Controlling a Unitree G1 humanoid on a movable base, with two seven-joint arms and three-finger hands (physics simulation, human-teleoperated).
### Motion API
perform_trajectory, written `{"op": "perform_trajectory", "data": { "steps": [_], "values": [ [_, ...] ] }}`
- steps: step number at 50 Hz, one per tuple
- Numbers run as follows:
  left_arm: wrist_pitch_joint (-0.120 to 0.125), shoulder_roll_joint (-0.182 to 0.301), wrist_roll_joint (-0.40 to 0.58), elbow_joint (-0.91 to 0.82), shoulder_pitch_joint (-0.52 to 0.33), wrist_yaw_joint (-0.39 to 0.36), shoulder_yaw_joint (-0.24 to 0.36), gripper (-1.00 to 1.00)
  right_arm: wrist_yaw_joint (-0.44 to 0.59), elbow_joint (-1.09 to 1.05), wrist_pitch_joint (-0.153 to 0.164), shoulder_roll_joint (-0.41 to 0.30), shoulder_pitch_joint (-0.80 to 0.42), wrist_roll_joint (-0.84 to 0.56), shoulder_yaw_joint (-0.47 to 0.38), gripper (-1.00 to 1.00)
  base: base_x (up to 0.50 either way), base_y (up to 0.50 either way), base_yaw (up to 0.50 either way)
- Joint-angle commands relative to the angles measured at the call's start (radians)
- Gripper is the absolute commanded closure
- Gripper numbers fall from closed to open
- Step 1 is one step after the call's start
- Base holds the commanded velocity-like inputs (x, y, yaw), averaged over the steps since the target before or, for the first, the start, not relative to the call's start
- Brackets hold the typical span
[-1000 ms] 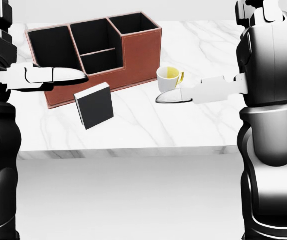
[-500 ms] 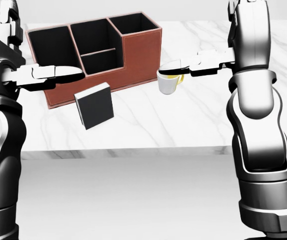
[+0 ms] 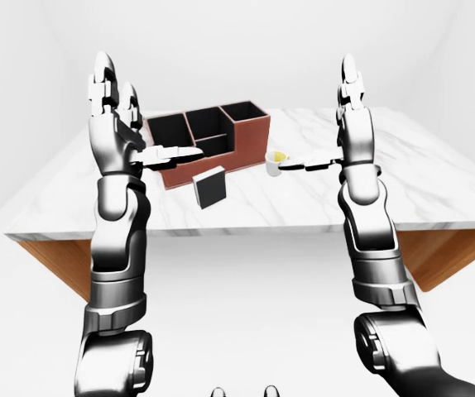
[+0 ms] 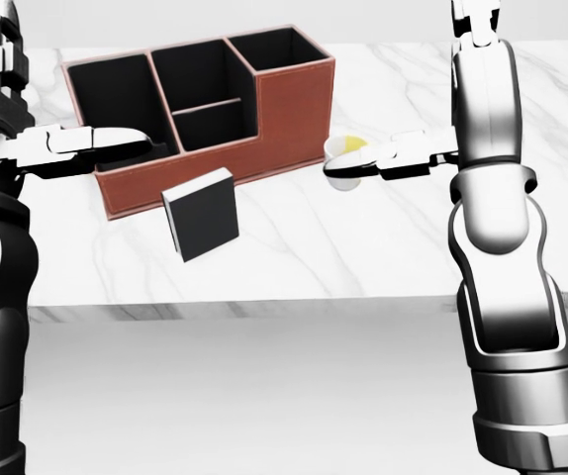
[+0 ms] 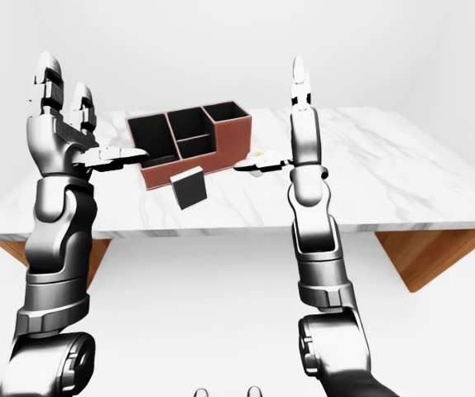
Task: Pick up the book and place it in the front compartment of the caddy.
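Both hands, the left hand [image 4: 116, 142] and right hand [image 4: 368, 158], stayed open and empty while the view shifted slightly. The book [image 4: 203, 213] stood untouched on the worktop [image 4: 383, 237], just beside the caddy [image 4: 264, 109], so the grasp was not yet begun.

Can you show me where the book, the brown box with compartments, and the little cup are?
book [image 4: 203, 215]: head view, on its dark cover.
caddy [image 4: 294, 103]: head view, on its tall brown side wall.
cup [image 3: 275, 161]: left-eye view, on its white side, below the yellow inside.
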Motion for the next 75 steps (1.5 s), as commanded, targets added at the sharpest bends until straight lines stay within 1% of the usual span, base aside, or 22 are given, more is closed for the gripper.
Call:
{"op": "perform_trajectory", "data": {
  "steps": [1, 9, 38, 43, 44, 46, 58, 75],
  "values": [
    [0.000, 0.006, -0.003, 0.007, 0.003, 0.004, 0.004, -1.00, 0.000, 0.014, 0.000, 0.001, 0.010, 0.003, -0.005, -1.00, 0.11, 0.27, 0.00],
    [0.000, 0.006, -0.001, 0.019, 0.004, 0.002, 0.005, -1.00, -0.010, 0.009, 0.000, 0.002, 0.019, 0.008, -0.005, -1.00, 0.12, 0.26, 0.05],
    [0.000, 0.008, -0.002, 0.034, 0.001, -0.001, 0.004, -1.00, -0.010, 0.030, 0.000, 0.009, 0.021, 0.011, 0.002, -1.00, 0.16, 0.03, 0.49],
    [0.000, 0.008, 0.000, 0.034, 0.002, -0.001, 0.004, -1.00, -0.005, 0.030, 0.000, 0.011, 0.021, 0.009, 0.006, -1.00, 0.14, 0.06, 0.29],
    [0.000, 0.007, -0.002, 0.021, 0.004, 0.002, 0.003, -1.00, -0.005, 0.037, 0.000, 0.012, 0.018, 0.007, 0.006, -1.00, 0.00, 0.00, 0.00],
    [0.000, 0.007, -0.001, 0.021, 0.004, 0.001, 0.004, -1.00, 0.025, 0.029, 0.000, 0.016, 0.026, 0.032, 0.005, -1.00, 0.00, 0.00, 0.00],
    [0.000, 0.009, -0.001, 0.040, -0.002, -0.003, 0.004, -1.00, 0.017, 0.047, 0.000, 0.013, 0.018, 0.027, 0.005, -1.00, 0.00, 0.00, 0.00],
    [0.000, 0.006, 0.002, 0.037, 0.004, -0.006, 0.001, -1.00, 0.017, 0.048, 0.000, 0.012, 0.022, 0.023, 0.006, -1.00, 0.15, -0.21, 0.00]
  ]
}}
